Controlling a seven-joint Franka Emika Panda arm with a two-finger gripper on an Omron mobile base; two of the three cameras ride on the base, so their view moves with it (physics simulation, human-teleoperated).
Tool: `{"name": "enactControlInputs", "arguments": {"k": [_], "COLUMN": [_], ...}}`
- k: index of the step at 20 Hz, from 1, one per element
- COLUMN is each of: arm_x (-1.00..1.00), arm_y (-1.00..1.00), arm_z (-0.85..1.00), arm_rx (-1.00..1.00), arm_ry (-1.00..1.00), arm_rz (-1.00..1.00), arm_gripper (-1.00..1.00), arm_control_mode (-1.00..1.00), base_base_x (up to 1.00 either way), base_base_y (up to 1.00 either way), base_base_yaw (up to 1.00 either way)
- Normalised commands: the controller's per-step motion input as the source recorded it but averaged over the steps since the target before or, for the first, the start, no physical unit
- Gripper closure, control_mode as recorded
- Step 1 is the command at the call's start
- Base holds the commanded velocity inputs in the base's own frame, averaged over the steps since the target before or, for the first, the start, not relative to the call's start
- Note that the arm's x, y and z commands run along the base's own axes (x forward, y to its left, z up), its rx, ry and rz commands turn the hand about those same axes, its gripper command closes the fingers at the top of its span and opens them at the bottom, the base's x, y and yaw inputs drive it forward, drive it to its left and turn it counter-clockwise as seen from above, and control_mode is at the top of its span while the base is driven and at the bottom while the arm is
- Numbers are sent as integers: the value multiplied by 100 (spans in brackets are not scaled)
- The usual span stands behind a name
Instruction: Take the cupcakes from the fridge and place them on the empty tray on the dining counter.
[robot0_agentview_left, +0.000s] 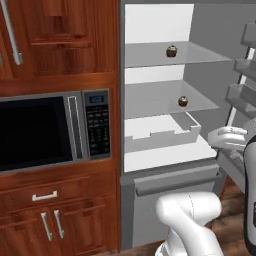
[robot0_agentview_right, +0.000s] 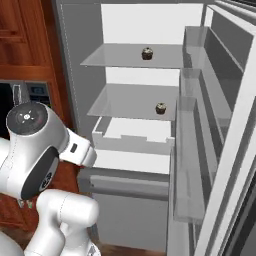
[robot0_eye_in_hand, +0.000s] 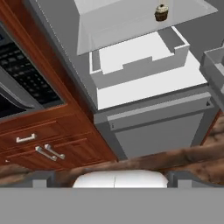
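The fridge (robot0_agentview_left: 210, 30) stands open, white inside with glass shelves. One cupcake (robot0_agentview_left: 171, 51) sits on the upper shelf and a second cupcake (robot0_agentview_left: 183, 102) on the shelf below. The right base view shows the same two, upper cupcake (robot0_agentview_right: 147, 53) and lower cupcake (robot0_agentview_right: 160, 108). The lower cupcake (robot0_eye_in_hand: 161, 12) shows at the top of the hand view. My gripper (robot0_eye_in_hand: 113, 178) is open, its tips wide apart with nothing between them. It hangs low in front of the fridge, well short of both cupcakes. The tray and the dining counter are out of view.
A white crisper drawer (robot0_agentview_left: 160, 135) sits under the lower shelf, above a grey freezer drawer (robot0_agentview_left: 170, 200). The open fridge door with its bins (robot0_agentview_right: 200, 100) stands at the right. A microwave (robot0_agentview_left: 45, 130) is set in wooden cabinets (robot0_agentview_left: 65, 40) at the left.
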Motion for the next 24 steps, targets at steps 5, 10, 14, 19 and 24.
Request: {"name": "enactControlInputs", "arguments": {"k": [5, 10, 14, 19, 24], "arm_x": [0, 0, 0, 0, 0], "arm_y": [0, 0, 0, 0, 0], "arm_z": [0, 0, 0, 0, 0], "arm_rx": [0, 0, 0, 0, 0], "arm_ry": [0, 0, 0, 0, 0], "arm_rz": [0, 0, 0, 0, 0], "arm_gripper": [-100, -100, -100, -100, -100], "arm_control_mode": [100, 100, 100, 100, 100], "base_base_x": [85, 83, 89, 92, 98], "base_base_y": [-22, -28, -28, -31, -37], "base_base_yaw": [-4, -3, -2, 0, 0]}}
